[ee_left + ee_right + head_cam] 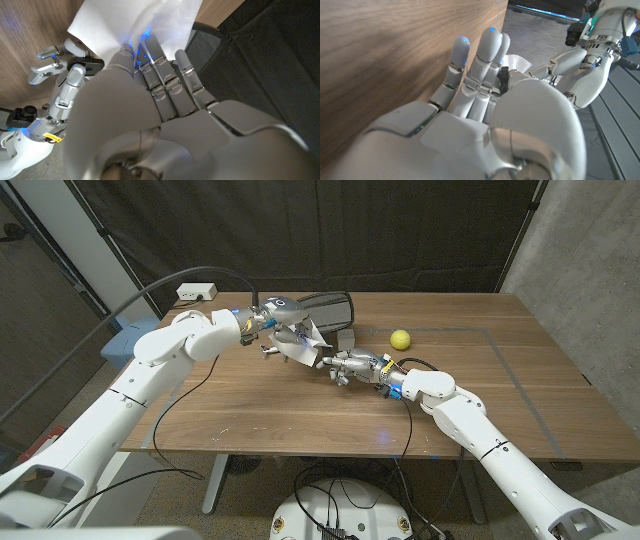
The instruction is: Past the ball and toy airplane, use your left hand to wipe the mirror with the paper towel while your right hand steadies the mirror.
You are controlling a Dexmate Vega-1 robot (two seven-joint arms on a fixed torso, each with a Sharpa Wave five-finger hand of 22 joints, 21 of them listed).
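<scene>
A: Wooden table (300, 405) in the head view. Where is the mirror?
B: Toward twelve o'clock, a dark framed mirror (330, 310) held up tilted by the right robot hand. The left robot hand (275, 320) is at its left end, gripping a white paper towel (300, 345) that hangs toward six o'clock. A yellow ball (401, 339) sits at three o'clock of the mirror, apart from it.
A: The right robot hand (345, 366)?
B: Just below the mirror's base, touching the towel's lower corner; it clasps the mirror's handle.
A: Left wrist view?
B: The left robot hand (150, 90) has its fingers folded over the paper towel (135, 22); the right robot hand (65, 80) is beside it.
A: Right wrist view?
B: The right robot hand (485, 115) is closed around the mirror's black handle, above the table (395, 55).
</scene>
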